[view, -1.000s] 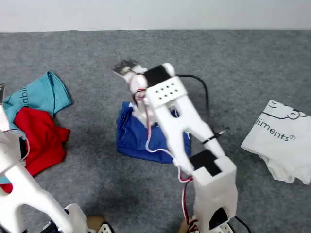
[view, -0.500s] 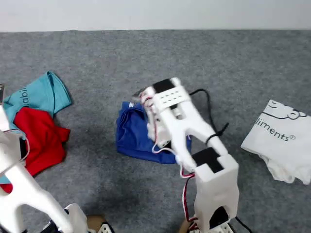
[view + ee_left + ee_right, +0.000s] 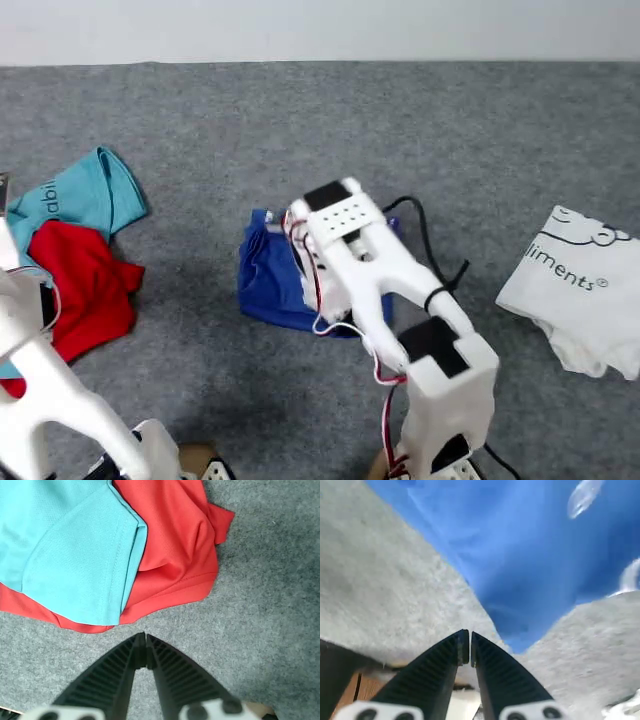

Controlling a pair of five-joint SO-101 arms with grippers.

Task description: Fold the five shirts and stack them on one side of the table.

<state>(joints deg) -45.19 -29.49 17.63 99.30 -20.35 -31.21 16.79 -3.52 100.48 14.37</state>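
A crumpled blue shirt [image 3: 265, 280] lies mid-table, and in the right wrist view this blue shirt [image 3: 520, 555] spreads just beyond my right gripper [image 3: 465, 636], which is shut with nothing in it above the grey surface. The right arm [image 3: 345, 225] bends over the blue shirt's right half. At the far left a teal shirt [image 3: 80, 195] partly overlaps a red shirt [image 3: 85, 285]. My left gripper [image 3: 145, 641] is shut and holds nothing, a short way off the red shirt [image 3: 175, 545] and the teal shirt [image 3: 65, 555]. A folded white shirt [image 3: 580, 285] lies at the right.
The grey felt table cover [image 3: 450, 130] is bare across the back. The left arm [image 3: 40, 390] stands at the near left corner. A black cable [image 3: 425, 225] loops beside the right arm. Wood of the table's near edge [image 3: 345, 690] shows beneath the right gripper.
The right arm has drawn back from beyond the blue shirt's far edge and folded down over the shirt. The left arm and the other shirts have not moved.
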